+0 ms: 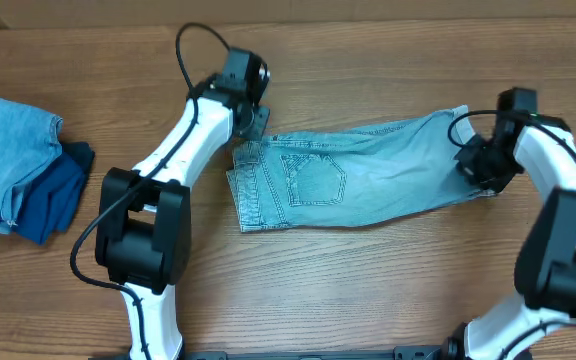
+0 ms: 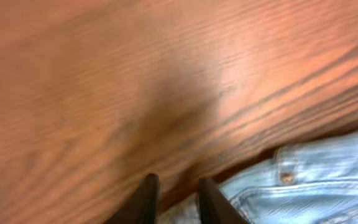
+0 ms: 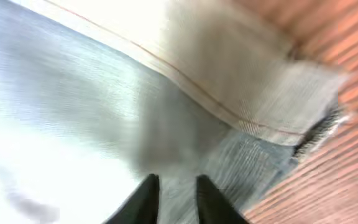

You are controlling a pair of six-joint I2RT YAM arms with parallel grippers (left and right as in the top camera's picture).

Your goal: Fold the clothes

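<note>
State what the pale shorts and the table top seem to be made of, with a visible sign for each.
The shorts look like faded light-blue denim, matte: visible weave, tan seam stitching, a stitched pocket and a metal-looking button. The table top: wood or wood-look laminate, with a mild sheen; long grain lines show, but which of the two is unclear.

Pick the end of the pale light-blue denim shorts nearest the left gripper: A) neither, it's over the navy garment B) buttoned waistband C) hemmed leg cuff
B: the left gripper sits at the waistband of the pale light-blue denim shorts; its wrist view shows the small metal button close by.
</note>
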